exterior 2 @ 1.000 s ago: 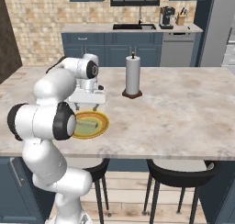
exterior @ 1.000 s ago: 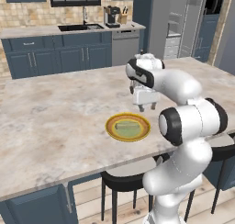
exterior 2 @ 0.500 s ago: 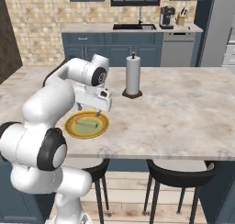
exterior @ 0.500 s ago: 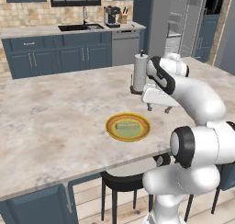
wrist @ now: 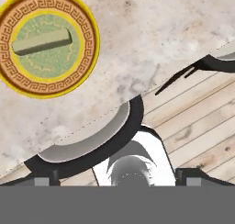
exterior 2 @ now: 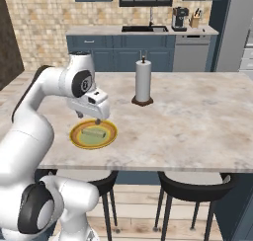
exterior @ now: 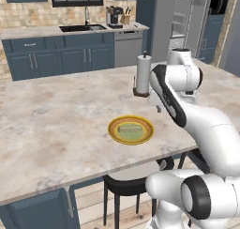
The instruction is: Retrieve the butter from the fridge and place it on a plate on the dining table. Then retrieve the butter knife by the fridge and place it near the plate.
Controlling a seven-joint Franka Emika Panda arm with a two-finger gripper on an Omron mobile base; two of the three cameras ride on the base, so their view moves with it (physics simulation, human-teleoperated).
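The butter (exterior: 131,128) (exterior 2: 94,134) (wrist: 42,41) lies as a pale stick across the middle of the plate (exterior: 114,129) (exterior 2: 75,136) (wrist: 82,58), which sits on the dining table (exterior: 56,125) near its front edge. My gripper (exterior: 157,104) (exterior 2: 89,118) (wrist: 118,181) hangs open and empty high up on my side of the plate, clear of the butter. In the hand view the plate is at the upper left and the table's edge runs across the middle. The grey fridge (exterior: 161,21) stands at the back right. The butter knife is out of view.
A paper towel roll on a dark stand (exterior: 142,75) (exterior 2: 143,82) rises well behind the gripper. Black round stools (exterior 2: 192,188) (wrist: 87,147) are tucked under the table's near edge. Dark blue cabinets with a sink (exterior: 86,27) line the back wall.
The arm has swung its elbow over to the other side and the hand has turned high up on my side of the plate. The jaws stayed open; the butter and plate did not move.
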